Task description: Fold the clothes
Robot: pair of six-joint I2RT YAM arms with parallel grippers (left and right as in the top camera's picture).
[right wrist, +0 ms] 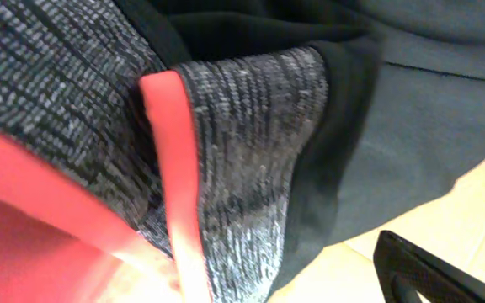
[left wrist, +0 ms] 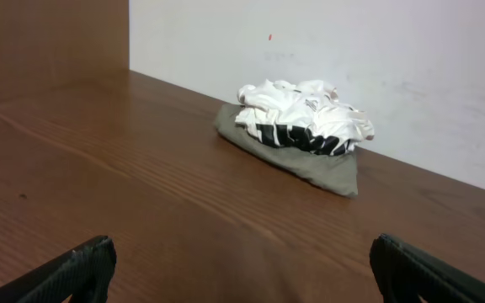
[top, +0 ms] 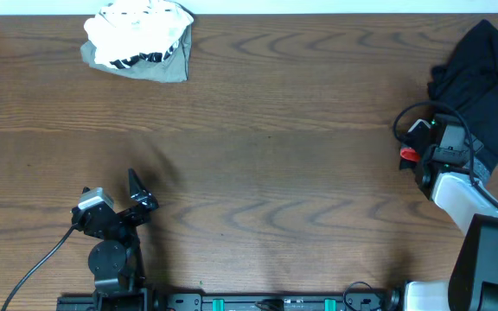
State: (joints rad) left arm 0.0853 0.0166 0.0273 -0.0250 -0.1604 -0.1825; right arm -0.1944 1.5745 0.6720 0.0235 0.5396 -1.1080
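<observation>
A brown wood-grain table (top: 275, 130) runs up to a plain white wall (left wrist: 352, 50). Near its far left corner, close to the wall, a crumpled white garment (top: 141, 30) with black stripes sits on top of a flat olive-grey one (top: 175, 69).

At the right edge lies a bunched black garment (top: 482, 69), partly cut off by the overhead frame. The right end effector (top: 429, 149) hangs right beside it. Its wrist view, very close and soft in focus, is filled by dark folds, a heathered grey band (right wrist: 251, 151) and a coral-red edge (right wrist: 171, 168). Only one finger (right wrist: 432, 269) shows there, far out at the lower right and clear of the cloth. The other is out of sight, so the jaws read as apart, gripping nothing.

The left end effector (top: 141, 194) is at the near left, well away from both piles. Its jaws are spread wide over bare wood and aimed at the white garment.
</observation>
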